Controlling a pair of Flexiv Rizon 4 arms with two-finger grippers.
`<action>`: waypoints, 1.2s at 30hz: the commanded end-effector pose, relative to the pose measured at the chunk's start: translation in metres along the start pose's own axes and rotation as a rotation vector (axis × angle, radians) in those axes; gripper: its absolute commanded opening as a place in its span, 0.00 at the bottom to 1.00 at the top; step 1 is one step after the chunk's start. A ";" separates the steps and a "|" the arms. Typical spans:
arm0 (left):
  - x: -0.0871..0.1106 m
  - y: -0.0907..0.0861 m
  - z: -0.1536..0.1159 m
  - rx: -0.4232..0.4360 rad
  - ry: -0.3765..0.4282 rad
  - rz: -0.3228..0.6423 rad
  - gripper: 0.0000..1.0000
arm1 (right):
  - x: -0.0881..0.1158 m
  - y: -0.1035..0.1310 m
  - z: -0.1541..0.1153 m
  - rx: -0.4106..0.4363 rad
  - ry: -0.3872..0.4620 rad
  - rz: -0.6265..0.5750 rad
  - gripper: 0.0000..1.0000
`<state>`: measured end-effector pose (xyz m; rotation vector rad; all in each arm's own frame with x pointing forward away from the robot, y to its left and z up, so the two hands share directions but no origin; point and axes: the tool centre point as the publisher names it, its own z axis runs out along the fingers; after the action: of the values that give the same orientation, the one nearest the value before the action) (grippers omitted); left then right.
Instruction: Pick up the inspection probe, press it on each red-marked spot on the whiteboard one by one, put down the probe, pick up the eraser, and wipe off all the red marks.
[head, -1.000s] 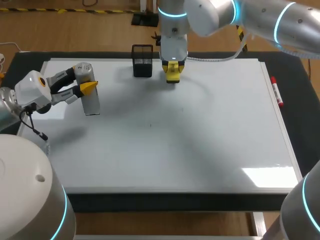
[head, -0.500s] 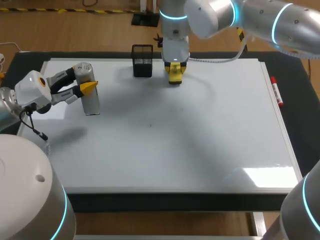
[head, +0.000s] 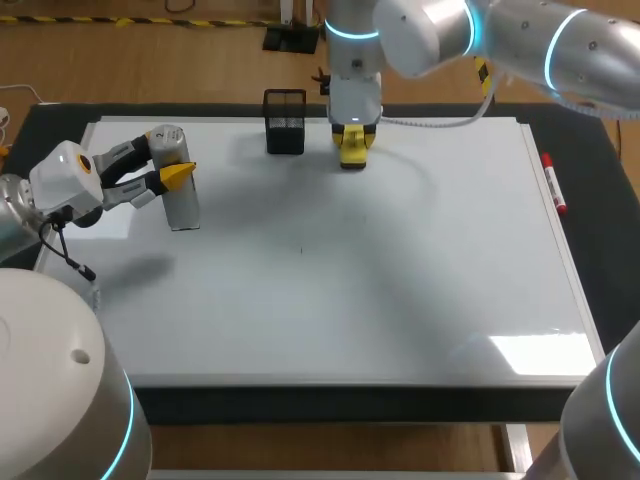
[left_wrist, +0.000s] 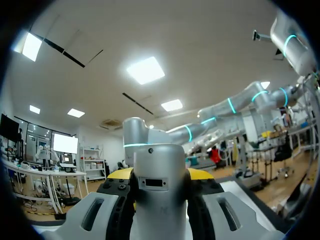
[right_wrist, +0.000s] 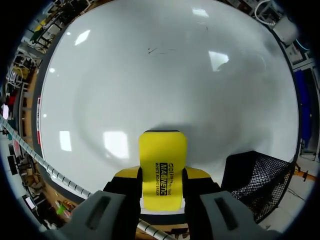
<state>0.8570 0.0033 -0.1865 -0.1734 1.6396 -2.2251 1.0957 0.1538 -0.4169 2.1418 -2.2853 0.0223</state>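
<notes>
The right claw (head: 351, 148) pinches the eraser (right_wrist: 162, 160), with the basket (right_wrist: 260, 182) just beside it. For a good wipe, keep the eraser flat on the whiteboard (head: 400, 290) and sweep over the faint marks (right_wrist: 155, 50) ahead. The left claw (head: 165, 162) pinches the probe (head: 182, 205).

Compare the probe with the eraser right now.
The probe is a grey upright cylinder; the eraser is a flat yellow block. The probe is at the whiteboard's left side, the eraser at its far edge beside the mesh basket. Both are clamped: probe in the left gripper, eraser in the right gripper.
</notes>
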 end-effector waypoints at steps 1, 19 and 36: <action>0.000 -0.001 0.000 0.001 -0.001 0.001 0.00 | 0.002 -0.003 0.002 -0.005 0.003 -0.004 0.11; 0.000 -0.001 0.000 0.001 -0.001 0.001 0.00 | 0.023 -0.001 -0.012 0.011 0.020 0.073 1.00; 0.000 -0.001 0.000 0.001 -0.001 0.001 0.00 | 0.069 -0.017 -0.048 -0.122 -0.249 0.682 1.00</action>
<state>0.8570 0.0033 -0.1865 -0.1734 1.6396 -2.2250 1.1092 0.0946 -0.3778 1.4837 -2.8062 -0.2517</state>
